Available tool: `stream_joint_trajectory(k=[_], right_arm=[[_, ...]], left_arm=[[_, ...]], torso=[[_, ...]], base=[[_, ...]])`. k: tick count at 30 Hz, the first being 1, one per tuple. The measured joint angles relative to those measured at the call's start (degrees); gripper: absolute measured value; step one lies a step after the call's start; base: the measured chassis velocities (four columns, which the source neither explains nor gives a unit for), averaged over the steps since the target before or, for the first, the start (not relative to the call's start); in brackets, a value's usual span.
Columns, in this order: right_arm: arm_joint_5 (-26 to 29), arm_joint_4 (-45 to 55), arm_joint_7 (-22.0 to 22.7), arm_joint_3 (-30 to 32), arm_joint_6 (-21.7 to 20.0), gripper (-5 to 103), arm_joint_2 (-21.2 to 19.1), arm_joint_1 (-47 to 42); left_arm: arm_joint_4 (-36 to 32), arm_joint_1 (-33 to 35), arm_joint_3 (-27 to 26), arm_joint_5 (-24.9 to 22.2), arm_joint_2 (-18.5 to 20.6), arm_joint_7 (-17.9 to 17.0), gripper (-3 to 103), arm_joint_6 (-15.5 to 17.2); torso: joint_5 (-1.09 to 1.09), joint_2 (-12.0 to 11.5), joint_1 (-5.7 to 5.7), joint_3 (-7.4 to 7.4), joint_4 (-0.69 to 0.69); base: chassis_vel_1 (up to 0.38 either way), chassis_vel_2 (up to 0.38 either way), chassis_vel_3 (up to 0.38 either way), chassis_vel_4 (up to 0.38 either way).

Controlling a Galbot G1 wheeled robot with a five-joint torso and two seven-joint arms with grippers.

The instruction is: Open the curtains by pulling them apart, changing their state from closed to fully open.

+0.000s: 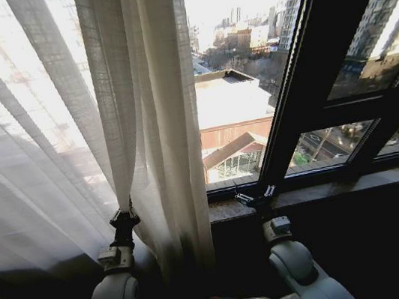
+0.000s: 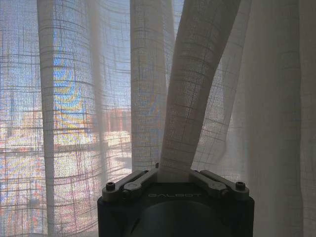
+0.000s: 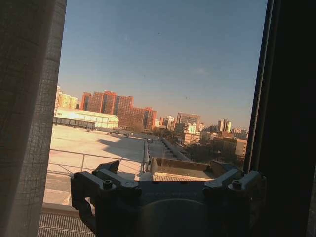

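The sheer white curtains (image 1: 148,112) hang bunched over the left half of the window, their inner edge near the middle. My left gripper (image 1: 124,216) is raised at the bottom of that bunch. In the left wrist view it (image 2: 174,173) is shut on a slanting fold of curtain (image 2: 197,89), with more pleats hanging behind it. My right gripper (image 1: 256,197) is held up in front of the bare glass, just above the sill. In the right wrist view it (image 3: 165,170) is open with nothing between its fingers, and the curtain edge (image 3: 29,123) hangs well off to one side.
Black window frame bars (image 1: 320,47) slant across the right half of the window. A stone sill (image 1: 327,190) runs below the glass, with a dark wall under it. Rooftops and city buildings (image 3: 113,106) show through the uncovered pane.
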Motion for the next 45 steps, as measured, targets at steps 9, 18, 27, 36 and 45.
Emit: stream_joint_trajectory(k=[9, 18, 27, 36, 45], right_arm=[[-0.63, 0.24, 0.25, -0.22, 0.02, 100, -0.47, -0.21], [-0.89, 0.13, 0.24, -0.52, 0.02, 100, -0.23, -0.38], [-0.78, -0.47, 0.24, -0.52, 0.04, 100, -0.30, 0.19], [0.13, -0.86, 0.43, -1.31, 0.04, 100, -0.29, 0.69], [0.38, -1.01, 0.43, -1.40, 0.04, 100, -0.80, 1.17]], left_arm=[[-0.07, 0.24, 0.00, 0.09, -0.27, 0.01, 0, -0.14], [-0.25, 0.24, 0.12, 0.22, -0.64, 0.00, 0, -0.16], [-0.10, -0.20, 0.42, 0.49, -0.83, -0.06, 0, 0.01], [0.17, -0.25, -2.04, 0.06, -2.56, -3.54, 0, 0.52], [0.70, -0.10, -14.10, -4.14, -3.23, -5.42, 0, 0.36]], torso=[[0.01, 0.00, 0.01, 0.00, 0.00], [0.00, 0.00, 0.01, 0.00, 0.00], [0.01, 0.00, 0.01, 0.00, 0.00], [0.01, 0.00, 0.01, 0.00, 0.00], [-0.01, 0.00, 0.01, 0.00, 0.01]], base=[[0.030, 0.036, -0.021, -0.028], [0.092, 0.084, -0.084, -0.080], [0.051, 0.053, -0.061, -0.059], [0.000, 0.000, 0.000, 0.000], [0.000, 0.000, 0.000, 0.000]])
